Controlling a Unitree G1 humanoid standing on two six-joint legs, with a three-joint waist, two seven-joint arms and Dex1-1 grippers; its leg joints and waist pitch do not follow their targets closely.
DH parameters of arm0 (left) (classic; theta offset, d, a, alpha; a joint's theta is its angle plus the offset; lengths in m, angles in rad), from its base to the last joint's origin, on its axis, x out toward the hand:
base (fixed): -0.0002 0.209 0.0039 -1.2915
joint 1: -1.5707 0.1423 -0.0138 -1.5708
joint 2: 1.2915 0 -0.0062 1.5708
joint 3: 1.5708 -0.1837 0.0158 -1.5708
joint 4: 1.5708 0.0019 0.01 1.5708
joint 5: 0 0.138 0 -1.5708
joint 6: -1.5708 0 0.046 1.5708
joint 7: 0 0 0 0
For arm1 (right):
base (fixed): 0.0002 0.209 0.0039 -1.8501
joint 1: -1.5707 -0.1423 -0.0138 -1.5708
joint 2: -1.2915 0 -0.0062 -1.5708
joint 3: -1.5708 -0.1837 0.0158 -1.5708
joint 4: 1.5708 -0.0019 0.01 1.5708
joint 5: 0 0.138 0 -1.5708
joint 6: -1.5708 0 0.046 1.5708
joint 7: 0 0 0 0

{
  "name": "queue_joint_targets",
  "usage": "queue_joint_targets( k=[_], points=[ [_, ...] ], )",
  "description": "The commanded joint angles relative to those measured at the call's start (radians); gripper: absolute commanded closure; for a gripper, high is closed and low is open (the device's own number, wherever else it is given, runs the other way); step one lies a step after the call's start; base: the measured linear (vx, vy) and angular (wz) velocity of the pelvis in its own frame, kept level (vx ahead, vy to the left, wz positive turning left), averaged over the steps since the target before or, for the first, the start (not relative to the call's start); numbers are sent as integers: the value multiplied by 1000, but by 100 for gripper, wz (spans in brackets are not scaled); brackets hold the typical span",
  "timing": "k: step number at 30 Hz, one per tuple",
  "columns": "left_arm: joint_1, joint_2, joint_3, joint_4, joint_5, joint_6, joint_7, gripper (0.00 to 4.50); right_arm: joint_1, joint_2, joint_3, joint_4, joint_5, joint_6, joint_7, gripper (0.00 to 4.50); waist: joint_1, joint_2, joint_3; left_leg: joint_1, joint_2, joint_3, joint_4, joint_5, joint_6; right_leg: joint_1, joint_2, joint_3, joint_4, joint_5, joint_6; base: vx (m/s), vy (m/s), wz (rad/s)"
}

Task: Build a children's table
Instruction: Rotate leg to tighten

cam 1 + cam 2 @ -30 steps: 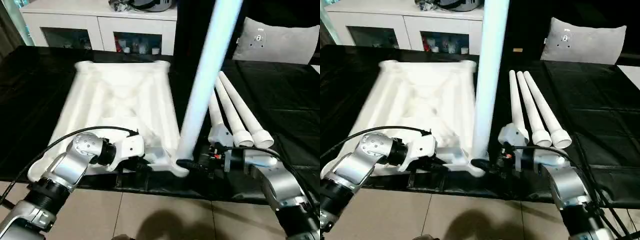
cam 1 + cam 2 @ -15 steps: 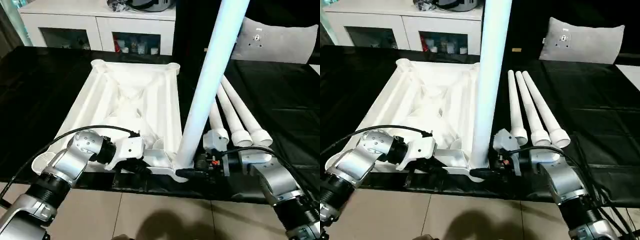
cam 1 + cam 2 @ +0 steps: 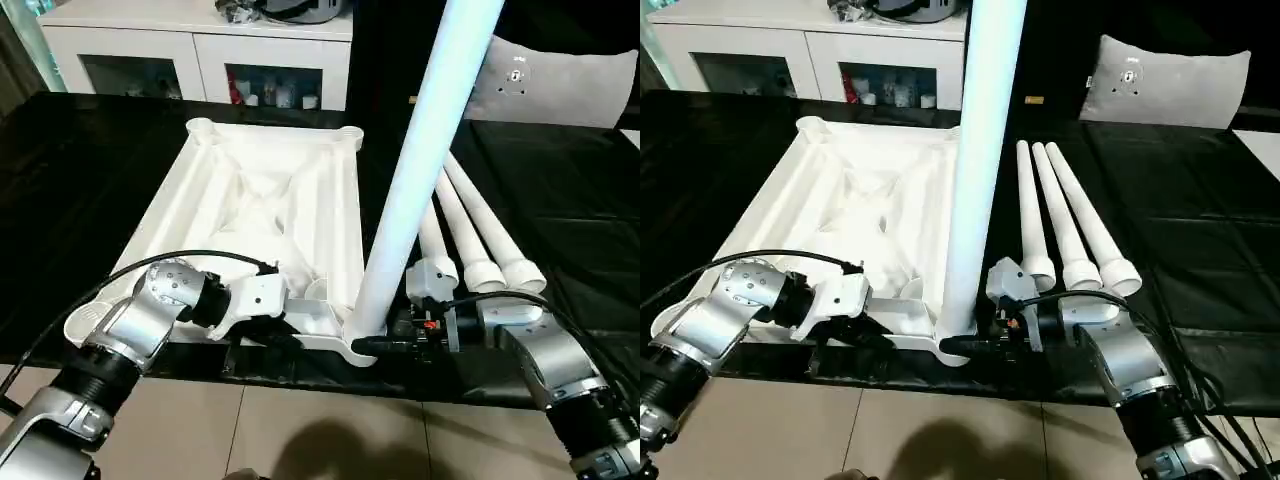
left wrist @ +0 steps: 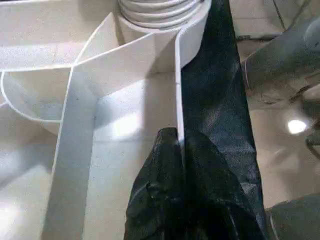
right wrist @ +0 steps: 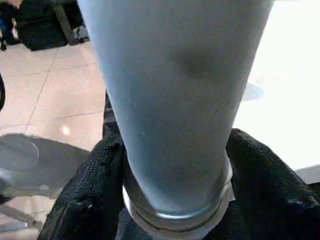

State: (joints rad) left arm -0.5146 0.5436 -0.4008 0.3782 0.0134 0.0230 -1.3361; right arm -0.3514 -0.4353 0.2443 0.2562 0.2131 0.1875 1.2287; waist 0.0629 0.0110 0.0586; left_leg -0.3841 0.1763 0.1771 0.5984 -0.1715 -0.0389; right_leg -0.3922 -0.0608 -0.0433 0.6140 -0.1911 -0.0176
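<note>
Standing leg (image 3: pixel 415 190) clamped between right end effector (image 5: pixel 175 165) fingers

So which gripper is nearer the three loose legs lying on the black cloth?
Right. The right gripper grips the upright leg at its base, just in front of the three loose legs. The left gripper pinches the tabletop's rim, farther away.

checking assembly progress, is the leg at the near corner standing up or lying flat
Standing up: the long white tubular leg rises steeply from the near right corner socket of the upturned white plastic tabletop.

Smooth white plastic tabletop (image 3: pixel 262 215), glossy black table cover (image 3: pixel 560 190), silver metal forearms (image 3: pixel 130 335)
</note>
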Motion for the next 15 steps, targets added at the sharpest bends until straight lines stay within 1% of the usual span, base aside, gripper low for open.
queue_joint_targets(
  k=[1, 2, 3, 4, 5, 6, 7, 8, 9, 10, 11, 12, 13, 14, 15],
  points=[
    [13, -7, 21, -37, 5, 71, 63, 450, 29, 25, 27, -28, 21, 30, -7, 182, -1, 5, -69, 24, 56, -16, -72, -234, 23, 39, -77, 42, -67, -168, -245, 0, 0, 0],
    [16, -12, 29, -44, 5, 93, 82, 450, 34, 33, 27, -35, 20, 37, -19, 182, 0, 5, -68, 25, 56, -17, -73, -241, 22, 38, -78, 41, -70, -180, -243, 0, 0, 0],
    [20, -26, 44, -60, 0, 133, 113, 450, 40, 50, 28, -36, 11, 41, -52, 182, -1, 7, -67, 27, 55, -17, -74, -259, 18, 37, -78, 42, -73, -212, -237, 0, 0, 0],
    [29, -55, 73, -97, -6, 210, 184, 450, 51, 93, 29, -39, -6, 57, -128, 182, -4, 5, -65, 27, 57, -17, -76, -267, 10, 37, -79, 43, -72, -221, -237, 0, 0, 0],
    [35, -78, 91, -122, -8, 262, 232, 450, 55, 126, 29, -32, -23, 66, -187, 182, -6, 8, -58, 28, 55, -20, -79, -302, -4, 32, -79, 42, -77, -282, -230, 0, 0, 0],
    [37, -88, 99, -132, -9, 282, 252, 450, 55, 140, 28, -26, -30, 67, -213, 182, -14, 3, -51, 31, 52, -22, -83, -355, -21, 30, -80, 40, -87, -385, -206, 0, 0, 0],
    [43, -132, 127, -168, -10, 355, 331, 450, 51, 201, 17, 3, -53, 74, -316, 182, -24, 3, -47, 34, 50, -27, -84, -392, -44, 26, -82, 39, -92, -476, -179, 0, 0, 0],
    [46, -156, 140, -188, -10, 394, 370, 450, 46, 235, 7, 22, -58, 77, -369, 182, -29, 0, -46, 38, 47, -30, -83, -417, -49, 24, -84, 37, -101, -528, -162, 0, 0, 0],
    [49, -187, 154, -208, -7, 433, 417, 450, 37, 271, -8, 46, -62, 78, -426, 182, -40, -1, -49, 37, 44, -36, -80, -428, -53, 27, -88, 33, -107, -587, -133, 0, 0, 0],
    [51, -215, 165, -227, -2, 465, 457, 450, 27, 305, -26, 67, -62, 89, -480, 182, -42, -1, -51, 36, 45, -37, -80, -427, -53, 26, -88, 34, -109, -593, -126, 0, 0, 0],
    [53, -233, 171, -239, 2, 484, 481, 450, 21, 325, -37, 80, -62, 95, -514, 182, -47, 1, -51, 39, 45, -37, -80, -424, -49, 20, -85, 34, -112, -585, -123, 0, 0, 0],
    [53, -266, 179, -254, 11, 511, 523, 450, 4, 357, -57, 107, -58, 105, -565, 183, -51, -1, -52, 40, 43, -36, -78, -428, -43, 17, -81, 34, -114, -570, -124, 0, 0, 0],
    [54, -287, 184, -262, 17, 527, 549, 450, -6, 376, -70, 123, -55, 111, -596, 183, -53, 0, -50, 43, 43, -35, -77, -435, -39, 12, -80, 35, -117, -560, -128, 0, 0, 0],
    [49, -325, 194, -265, 22, 543, 596, 450, -30, 409, -101, 159, -42, 117, -658, 183, -54, -5, -52, 42, 42, -35, -76, -430, -37, 14, -79, 35, -116, -555, -126, 0, 0, 0],
    [42, -360, 201, -258, 29, 546, 641, 450, -53, 437, -128, 190, -29, 118, -706, 183, -56, -1, -52, 38, 42, -35, -77, -416, -31, 16, -79, 36, -115, -536, -130, 0, 0, 0]
  ],
)
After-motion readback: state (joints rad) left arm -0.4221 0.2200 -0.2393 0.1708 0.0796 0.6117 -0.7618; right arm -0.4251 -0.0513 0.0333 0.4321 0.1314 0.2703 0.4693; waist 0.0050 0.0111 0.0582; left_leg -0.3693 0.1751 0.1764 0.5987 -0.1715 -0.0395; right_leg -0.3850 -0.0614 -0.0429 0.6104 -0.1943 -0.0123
